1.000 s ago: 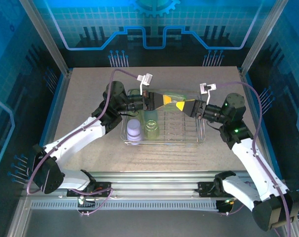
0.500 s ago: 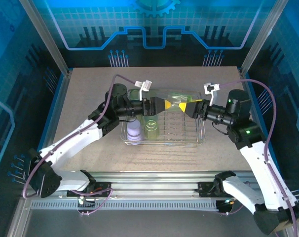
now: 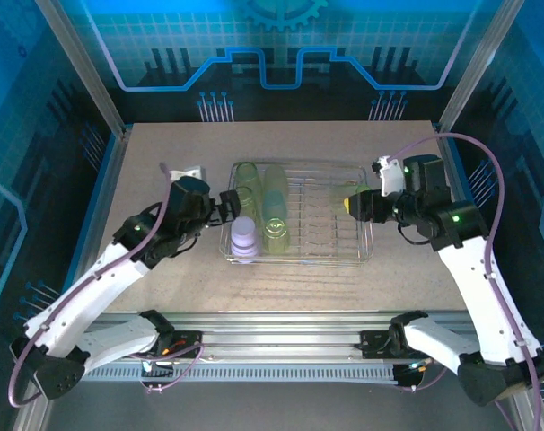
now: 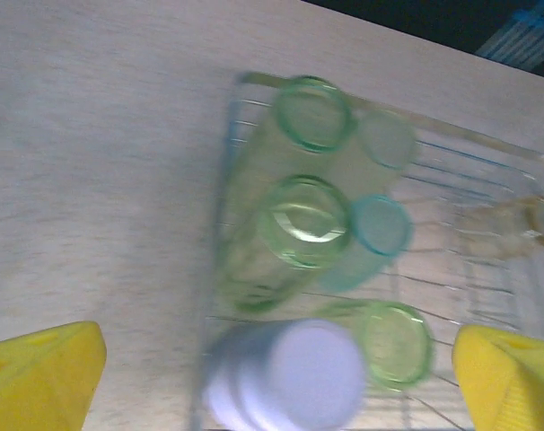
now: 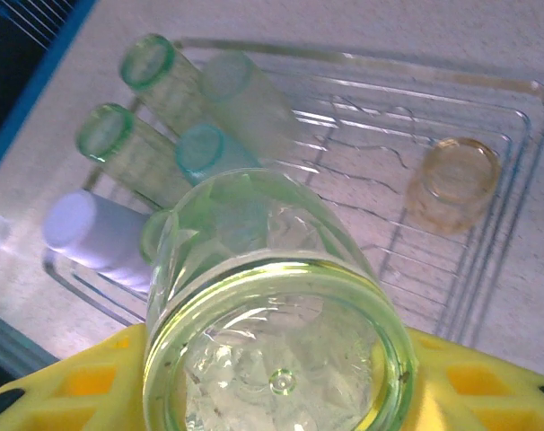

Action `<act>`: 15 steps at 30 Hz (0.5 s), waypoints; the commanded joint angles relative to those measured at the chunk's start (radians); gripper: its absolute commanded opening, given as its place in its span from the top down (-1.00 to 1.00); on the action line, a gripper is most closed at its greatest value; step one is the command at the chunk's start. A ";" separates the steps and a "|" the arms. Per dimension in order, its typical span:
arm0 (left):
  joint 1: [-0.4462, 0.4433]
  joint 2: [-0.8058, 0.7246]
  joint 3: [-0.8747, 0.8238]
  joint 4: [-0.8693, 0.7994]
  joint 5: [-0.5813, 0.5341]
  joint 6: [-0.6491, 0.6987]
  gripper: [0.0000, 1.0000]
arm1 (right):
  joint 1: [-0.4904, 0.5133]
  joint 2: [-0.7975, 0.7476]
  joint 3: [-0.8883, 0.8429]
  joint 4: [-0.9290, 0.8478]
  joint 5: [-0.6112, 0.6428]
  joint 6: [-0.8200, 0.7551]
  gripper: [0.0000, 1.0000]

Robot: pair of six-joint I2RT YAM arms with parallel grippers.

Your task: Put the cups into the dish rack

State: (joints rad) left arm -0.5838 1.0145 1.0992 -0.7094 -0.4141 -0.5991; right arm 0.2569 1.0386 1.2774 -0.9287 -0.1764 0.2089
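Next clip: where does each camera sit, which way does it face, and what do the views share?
Top external: above and behind the bases, looking down; both arms, left pincer, right pincer, dish rack.
Left wrist: on the left arm, facing the rack's left end; open yellow fingers at lower corners.
Right wrist: on the right arm, looking past its held yellow-green cup toward the rack.
Both wrist views share the lavender cup and teal cup.

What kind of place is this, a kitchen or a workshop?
Probably a robot test booth rather than a kitchen. Blue circuit-patterned walls and metal frame posts enclose one table, two white arms are bolted to a rail at its edge, and the dish rack of cups looks like practice material.
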 commanded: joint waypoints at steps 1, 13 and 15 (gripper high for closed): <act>0.036 -0.070 -0.026 -0.147 -0.172 -0.039 -0.99 | 0.009 0.044 0.044 -0.083 0.073 -0.067 0.41; 0.116 -0.212 -0.135 -0.167 -0.221 -0.043 -0.99 | 0.060 0.235 0.087 -0.107 0.210 -0.152 0.45; 0.117 -0.221 -0.148 -0.178 -0.253 -0.062 -0.99 | 0.077 0.262 0.086 -0.104 0.246 -0.164 0.45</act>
State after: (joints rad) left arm -0.4759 0.8093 0.9745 -0.8547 -0.5995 -0.6323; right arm 0.3080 1.2751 1.3315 -1.0130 0.0021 0.0845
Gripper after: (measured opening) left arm 0.992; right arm 0.544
